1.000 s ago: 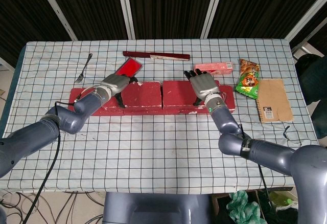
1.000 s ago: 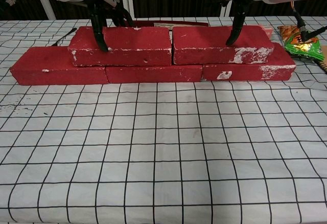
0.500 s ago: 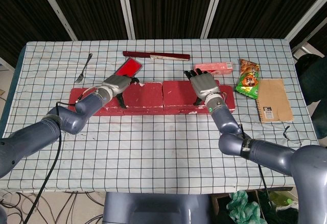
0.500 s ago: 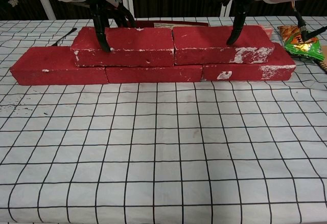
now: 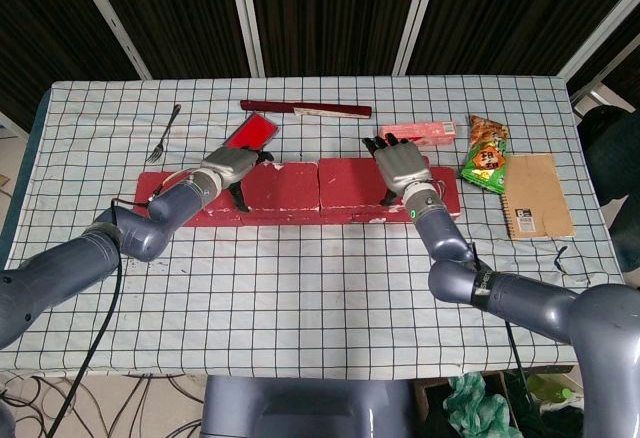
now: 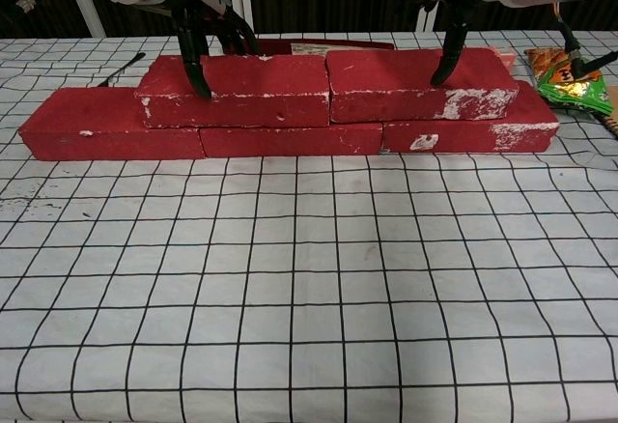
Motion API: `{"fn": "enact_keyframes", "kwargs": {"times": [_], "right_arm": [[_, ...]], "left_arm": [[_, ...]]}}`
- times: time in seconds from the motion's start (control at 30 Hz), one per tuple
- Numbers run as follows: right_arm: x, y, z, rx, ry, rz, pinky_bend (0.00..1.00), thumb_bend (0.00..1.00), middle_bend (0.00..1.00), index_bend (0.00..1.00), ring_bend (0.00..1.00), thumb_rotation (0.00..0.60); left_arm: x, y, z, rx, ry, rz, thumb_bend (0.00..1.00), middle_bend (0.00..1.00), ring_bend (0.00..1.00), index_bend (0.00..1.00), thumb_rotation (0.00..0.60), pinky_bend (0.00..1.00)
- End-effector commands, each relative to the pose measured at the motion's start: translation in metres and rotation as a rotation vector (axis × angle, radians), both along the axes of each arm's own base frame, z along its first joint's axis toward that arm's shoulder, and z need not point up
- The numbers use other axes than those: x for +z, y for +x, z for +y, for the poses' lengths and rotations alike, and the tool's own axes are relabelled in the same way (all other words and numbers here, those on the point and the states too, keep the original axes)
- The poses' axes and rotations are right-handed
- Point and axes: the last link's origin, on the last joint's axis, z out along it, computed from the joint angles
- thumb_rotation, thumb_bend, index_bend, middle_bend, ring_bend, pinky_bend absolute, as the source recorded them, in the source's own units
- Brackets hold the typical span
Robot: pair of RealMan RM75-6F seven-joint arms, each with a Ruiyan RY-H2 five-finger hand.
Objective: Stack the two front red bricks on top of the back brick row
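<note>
Two red bricks lie end to end on the back row of red bricks [image 6: 106,124]. My left hand [image 5: 232,163] grips the left top brick [image 6: 241,90] near its left end, thumb on the front face and fingers behind. The right top brick [image 6: 406,83] is not held by my right hand [image 5: 400,166], which reaches over it with its thumb above the top face. In the head view the left top brick [image 5: 282,186] and right top brick [image 5: 352,183] nearly touch at the middle. The back faces of the bricks are hidden in the chest view.
Behind the bricks lie a fork [image 5: 165,133], a flat red packet [image 5: 252,133], a long dark red box [image 5: 305,109] and a pink box [image 5: 420,133]. A snack bag [image 5: 487,153] and a brown notebook [image 5: 538,196] lie to the right.
The left top brick has slid a little to the right with my left hand, narrowing the gap to the right top brick. My right hand has barely moved.
</note>
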Motion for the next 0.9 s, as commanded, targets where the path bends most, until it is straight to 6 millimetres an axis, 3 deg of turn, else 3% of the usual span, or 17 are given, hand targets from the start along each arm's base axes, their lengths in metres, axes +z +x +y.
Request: {"fn": "enact_keyframes", "kwargs": {"times": [0.03,0.3,0.53,0.73,0.9], "right_arm": [[0.0,0.0,0.0,0.0,-0.001,-0.001,0.17,0.02,0.07,0.0,0.04,0.6],[0.002,-0.001,0.0,-0.005,-0.009,-0.017,0.17,0.02,0.07,0.0,0.02,0.6],[0.018,0.005,0.004,0.0,-0.044,-0.08,0.16,0.02,0.07,0.0,0.02,0.6],[0.056,-0.004,0.019,0.009,-0.134,-0.117,0.16,0.02,0.07,0.0,0.02,0.6],[0.105,-0.033,0.049,0.006,-0.256,-0.121,0.16,0.02,0.07,0.0,0.02,0.6]], "left_arm": [[0.002,-0.001,0.0,0.004,0.002,0.002,0.0,0.1,0.01,0.1,0.6,0.16],[0.015,-0.003,0.002,0.012,0.028,-0.009,0.0,0.09,0.0,0.1,0.6,0.15],[0.043,0.0,-0.002,-0.003,0.083,-0.061,0.0,0.09,0.0,0.1,0.6,0.13],[0.074,-0.014,-0.02,-0.074,0.154,-0.044,0.0,0.09,0.0,0.1,0.6,0.11],[0.101,-0.035,-0.051,-0.142,0.256,-0.03,0.0,0.09,0.0,0.1,0.6,0.1]]}}
